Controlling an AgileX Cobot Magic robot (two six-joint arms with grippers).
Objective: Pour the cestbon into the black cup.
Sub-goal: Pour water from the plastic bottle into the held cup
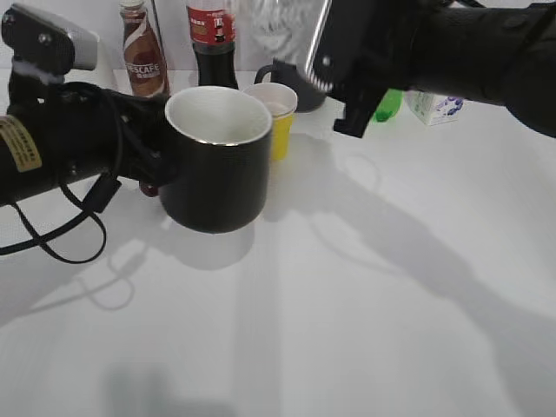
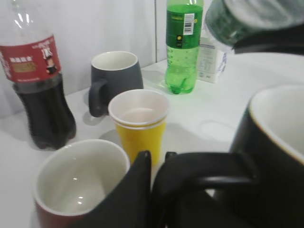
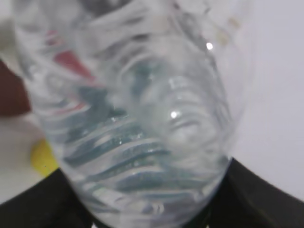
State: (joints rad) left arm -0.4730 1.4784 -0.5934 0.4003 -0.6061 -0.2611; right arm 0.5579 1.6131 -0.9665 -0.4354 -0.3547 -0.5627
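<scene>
The black cup (image 1: 217, 165) is glossy with a white inside and is left of centre. My left gripper (image 1: 161, 174) is shut on its loop handle (image 2: 209, 171), and the fingers (image 2: 159, 159) show closed around it in the left wrist view. The cup hangs clear of the table. The cestbon (image 1: 278, 30), clear and ribbed, is held high behind the cup by my right gripper (image 1: 339, 82). It fills the right wrist view (image 3: 137, 109), between the dark fingers (image 3: 152, 213). Its clear end shows at the top right of the left wrist view (image 2: 247, 19).
A yellow paper cup (image 1: 276, 117) stands right behind the black cup. A reddish-brown mug (image 2: 76, 185) sits beside my left gripper. Further back are a dark-grey mug (image 2: 116, 76), a cola bottle (image 2: 38, 85), a green soda bottle (image 2: 183, 42), a carton (image 1: 434, 106) and a Nescafe bottle (image 1: 143, 52).
</scene>
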